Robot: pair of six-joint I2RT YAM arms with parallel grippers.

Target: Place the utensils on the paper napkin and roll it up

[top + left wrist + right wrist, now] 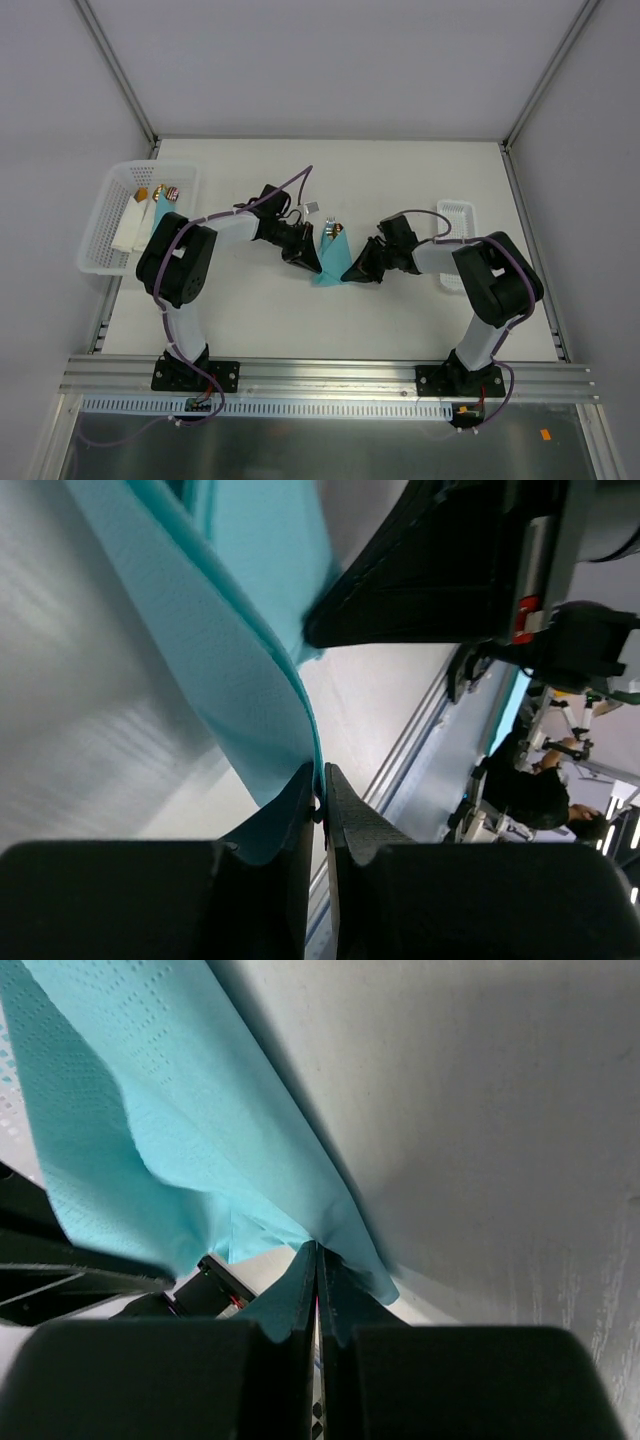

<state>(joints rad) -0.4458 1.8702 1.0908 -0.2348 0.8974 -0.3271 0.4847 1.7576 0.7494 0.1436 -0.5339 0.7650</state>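
Napkin [327,268], long axis near to far

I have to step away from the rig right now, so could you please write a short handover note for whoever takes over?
Left gripper: shut on one edge of the paper napkin.
Right gripper: shut on the napkin's opposite edge.
Things: the napkin is mid-table between the arms, its sides drawn up; the utensils show brownish-gold at its far end, seemingly on it.
Done: utensils appear placed; both edges pinched.
Left: roll the napkin around them; no finished roll shows.
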